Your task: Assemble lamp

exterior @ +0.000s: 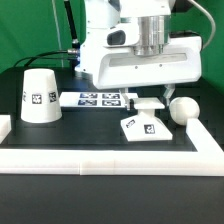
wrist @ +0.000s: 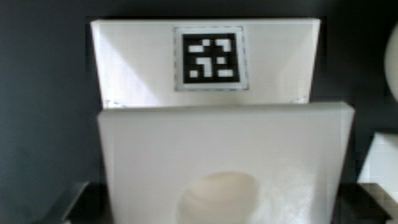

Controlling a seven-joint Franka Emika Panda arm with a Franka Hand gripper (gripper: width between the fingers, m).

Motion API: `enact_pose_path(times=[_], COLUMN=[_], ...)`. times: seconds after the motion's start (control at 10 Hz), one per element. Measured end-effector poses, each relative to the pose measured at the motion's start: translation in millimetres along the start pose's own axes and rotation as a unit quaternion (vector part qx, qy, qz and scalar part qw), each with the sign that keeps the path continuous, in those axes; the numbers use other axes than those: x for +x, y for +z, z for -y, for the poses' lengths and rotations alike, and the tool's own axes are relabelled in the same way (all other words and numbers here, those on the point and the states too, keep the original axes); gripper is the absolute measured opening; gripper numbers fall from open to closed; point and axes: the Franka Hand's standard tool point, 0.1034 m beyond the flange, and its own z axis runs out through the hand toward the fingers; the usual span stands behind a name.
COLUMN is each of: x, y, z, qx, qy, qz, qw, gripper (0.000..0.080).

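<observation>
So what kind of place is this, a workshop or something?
Most likely a robotics lab test bench: a robot arm hangs over a black table fenced by a white border rail, a marker board of square tags lies on it, and the loose lamp shade and base carry tags too.

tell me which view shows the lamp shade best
The exterior view. The lamp shade stands whole and unblocked at the exterior view's left, wide end down. The wrist view shows none of it. The lamp base fills that picture close up.
</observation>
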Motion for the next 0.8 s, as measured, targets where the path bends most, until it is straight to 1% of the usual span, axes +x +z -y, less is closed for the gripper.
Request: enact_pose_path(times=[0.1,0.5,0.6,0.7,0.8], x=[12.1,11.9,12.0,15.0,27.2], y=[0.5,0.7,0.8,1.4,2.2], z=[3.8,3.6,4.3,8.3,11.8], qx=[0.001,0.001,0.001,0.002,0.005], qy=[-0.001,-0.004,-0.001,0.010,0.013], qz=[-0.010,-0.011,-0.011,-0.009,-0.012], qw=[1.000,1.000,1.000,1.000,1.000], gripper=[0.0534,0.0534,0.0534,0.0534,0.0534])
